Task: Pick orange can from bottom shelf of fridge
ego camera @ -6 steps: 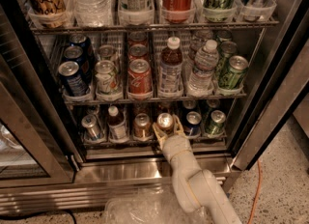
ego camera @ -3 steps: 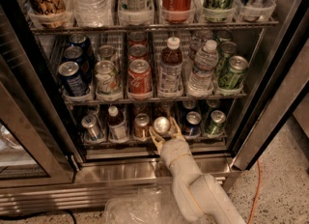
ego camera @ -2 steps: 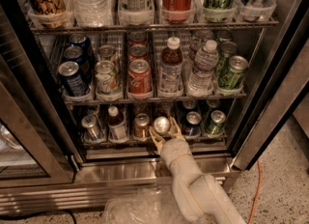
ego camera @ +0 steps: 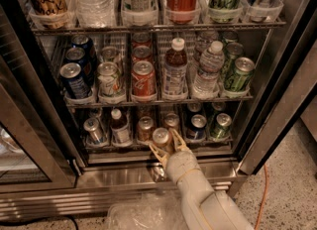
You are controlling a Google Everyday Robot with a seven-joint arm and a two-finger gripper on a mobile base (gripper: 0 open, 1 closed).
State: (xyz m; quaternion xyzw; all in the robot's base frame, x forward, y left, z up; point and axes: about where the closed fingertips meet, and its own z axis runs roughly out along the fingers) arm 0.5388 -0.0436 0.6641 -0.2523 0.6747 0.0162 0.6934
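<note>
Pulled out slightly: claw (ego camera: 162, 140) grips orange can (ego camera: 160, 135), prob. at bottom shelf (ego camera: 114, 146) front edge.

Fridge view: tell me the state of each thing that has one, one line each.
fridge: door open.
bottom shelf: stocked with cans and a bottle.
orange can: held between the fingers at the shelf's front edge.
gripper: reaching into the bottom shelf, shut on the orange can.
</note>
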